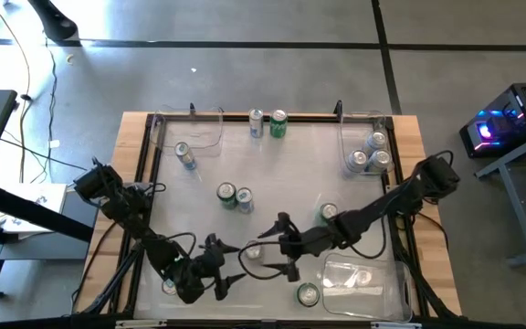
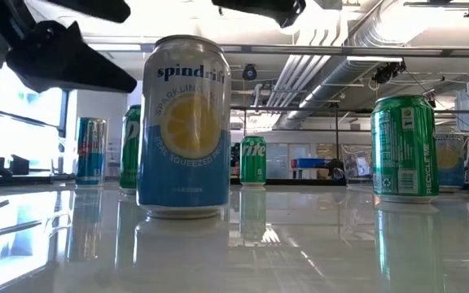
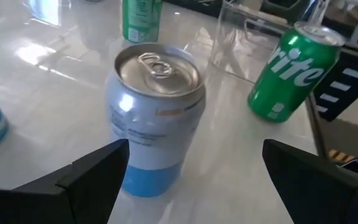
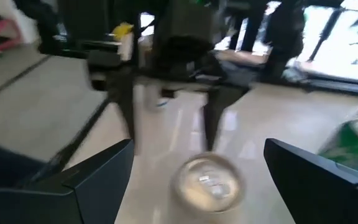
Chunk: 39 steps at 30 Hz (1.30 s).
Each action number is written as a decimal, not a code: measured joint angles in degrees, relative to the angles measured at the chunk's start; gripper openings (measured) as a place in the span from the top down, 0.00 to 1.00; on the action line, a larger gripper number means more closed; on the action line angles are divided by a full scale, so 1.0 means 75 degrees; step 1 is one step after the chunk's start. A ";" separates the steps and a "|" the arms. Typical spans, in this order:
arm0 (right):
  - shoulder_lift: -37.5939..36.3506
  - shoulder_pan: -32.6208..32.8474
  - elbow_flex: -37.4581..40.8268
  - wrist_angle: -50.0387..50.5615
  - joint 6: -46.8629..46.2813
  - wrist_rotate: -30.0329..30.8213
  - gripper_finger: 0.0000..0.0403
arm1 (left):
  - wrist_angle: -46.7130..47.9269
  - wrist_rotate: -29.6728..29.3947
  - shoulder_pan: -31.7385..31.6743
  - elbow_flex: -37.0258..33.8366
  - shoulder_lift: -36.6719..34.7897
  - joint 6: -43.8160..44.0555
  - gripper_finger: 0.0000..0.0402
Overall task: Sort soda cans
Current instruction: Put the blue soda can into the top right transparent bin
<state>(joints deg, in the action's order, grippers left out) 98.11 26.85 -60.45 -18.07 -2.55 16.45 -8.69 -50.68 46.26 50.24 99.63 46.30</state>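
Nearest the low camera stands a blue lemon can (image 2: pixel 184 129), upright on the glossy table (image 2: pixel 300 252), with green cans (image 2: pixel 405 148) and clear bins (image 1: pixel 359 279) around. Both grippers hang over it with fingers spread, grasping nothing: left gripper (image 3: pixel 191 177) just short of it, right gripper (image 4: pixel 197 171) above. Both wrist views show its pull-tab; overhead, more cans (image 1: pixel 370 153) fill a far corner bin.
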 joint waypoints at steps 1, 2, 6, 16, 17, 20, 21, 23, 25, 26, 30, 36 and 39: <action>0.0056 0.0004 0.0000 -0.0009 -0.0020 -0.0145 0.12 | 0.0077 0.0006 -0.0004 0.0000 0.0000 0.0002 0.09; 0.0131 0.0004 0.0000 0.0014 -0.0023 -0.0262 0.12 | 0.0176 0.0025 -0.0015 0.0000 0.0000 0.0012 0.09; 0.0584 0.0009 -0.0001 -0.0252 -0.0184 -0.0403 0.12 | 0.0618 0.0029 -0.0023 0.0000 0.0000 0.0256 0.09; 0.1644 -0.0200 -0.1377 0.0727 -0.0519 0.0282 0.12 | 0.0767 0.0128 -0.0227 -0.0003 0.0000 0.0411 0.09; 0.1722 -0.0228 -0.1521 0.0993 -0.0554 0.0293 0.12 | 0.0758 0.0151 -0.0241 -0.0003 0.0000 0.0411 0.09; 0.1808 -0.0275 -0.1889 0.1708 -0.0787 0.0307 0.12 | 0.0730 0.0248 -0.0287 -0.0003 0.0000 0.0410 0.09; 0.1821 -0.0282 -0.1961 0.1908 -0.0866 0.0326 0.12 | 0.0721 0.0283 -0.0289 -0.0003 0.0000 0.0408 0.09; 0.1825 -0.0282 -0.1990 0.2232 -0.1032 0.0342 0.12 | 0.0726 0.0285 -0.0297 -0.0003 0.0000 0.0408 0.09; 0.1836 -0.0282 -0.1990 0.2256 -0.1053 0.0378 0.12 | 0.0720 0.0286 -0.0309 -0.0003 0.0000 0.0385 0.09; 0.1836 -0.0282 -0.1990 0.2241 -0.1024 0.0385 0.12 | 0.0704 0.0287 -0.0320 -0.0003 0.0000 0.0353 0.09; 0.1833 -0.0276 -0.1990 0.2201 -0.1003 0.0392 0.12 | 0.0647 0.0286 -0.0323 -0.0003 0.0000 0.0335 0.09; 0.1786 -0.0270 -0.1990 0.2038 -0.1003 0.0496 0.12 | 0.0639 0.0286 -0.0323 -0.0003 0.0000 0.0316 0.09; 0.1784 -0.0270 -0.1990 0.2105 -0.1030 0.0585 0.12 | 0.0633 0.0336 -0.0323 -0.0003 0.0000 0.0263 0.09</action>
<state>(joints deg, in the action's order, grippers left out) 111.49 24.82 -75.37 -2.28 -10.27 20.83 -3.95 -48.16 43.83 50.22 99.63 48.28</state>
